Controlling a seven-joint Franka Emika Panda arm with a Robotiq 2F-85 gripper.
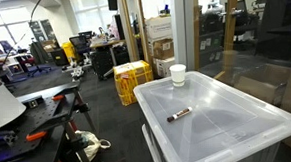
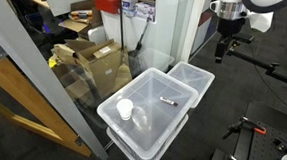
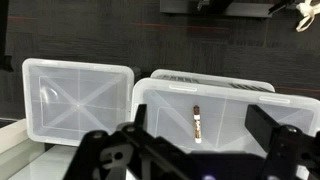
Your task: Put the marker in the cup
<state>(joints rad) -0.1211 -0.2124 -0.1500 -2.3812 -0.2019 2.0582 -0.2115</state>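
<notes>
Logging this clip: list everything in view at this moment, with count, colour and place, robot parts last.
slim dark marker with a lighter end: one, dark reddish-brown, lying flat on the lidded translucent plastic bin, apart from the cup.
small white paper cup: one, white, upright near a far corner of the same lid.
lidded translucent plastic bin: one, milky clear, lower right of the first exterior view, centre of the second; it may sit on another, cannot tell.
second translucent bin: one, milky clear, right beside the first.
yellow crate: one, yellow, on the floor beyond the bins.
cardboard boxes: several, brown, behind the glass panel.
black Robotiq gripper: one, raised off to the side of the bins, jaws open, empty.
</notes>
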